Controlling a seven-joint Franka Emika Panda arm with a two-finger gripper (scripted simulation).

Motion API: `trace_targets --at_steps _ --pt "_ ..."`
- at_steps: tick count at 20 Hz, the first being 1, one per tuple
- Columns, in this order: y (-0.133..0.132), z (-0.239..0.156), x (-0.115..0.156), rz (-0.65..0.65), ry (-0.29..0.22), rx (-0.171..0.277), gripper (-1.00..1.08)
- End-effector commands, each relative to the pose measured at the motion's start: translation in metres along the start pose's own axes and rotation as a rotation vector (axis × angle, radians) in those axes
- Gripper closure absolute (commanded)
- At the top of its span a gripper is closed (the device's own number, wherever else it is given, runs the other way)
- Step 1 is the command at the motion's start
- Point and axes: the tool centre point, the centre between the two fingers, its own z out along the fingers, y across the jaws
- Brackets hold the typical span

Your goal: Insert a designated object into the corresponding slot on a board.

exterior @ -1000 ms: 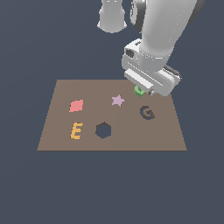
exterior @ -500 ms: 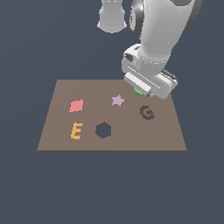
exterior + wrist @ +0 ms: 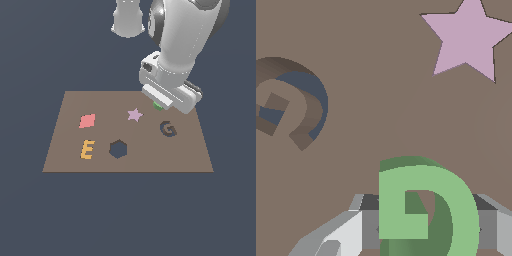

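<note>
Arm has come down a little since the earlier frame. Fingers (image 3: 421,227) clenched on the green G piece (image 3: 423,205), resting on the board (image 3: 65,150) near its far edge, beside the lilac star (image 3: 134,115). G slot (image 3: 168,129) lies nearer, apart. Risk: piece looks rotated against the slot; unturned, it would jam on the rim.
</note>
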Motion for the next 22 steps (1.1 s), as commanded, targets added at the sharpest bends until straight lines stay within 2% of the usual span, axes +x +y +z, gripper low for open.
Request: trace_targets --at_steps 1,13,22 --pt "0.000 0.001 0.000 0.000 0.000 -0.001 1.08" --pt "0.000 -0.003 0.002 -0.017 0.000 -0.001 1.08" --pt "-0.005 -0.004 0.013 -0.138 0.000 -0.001 1.08"
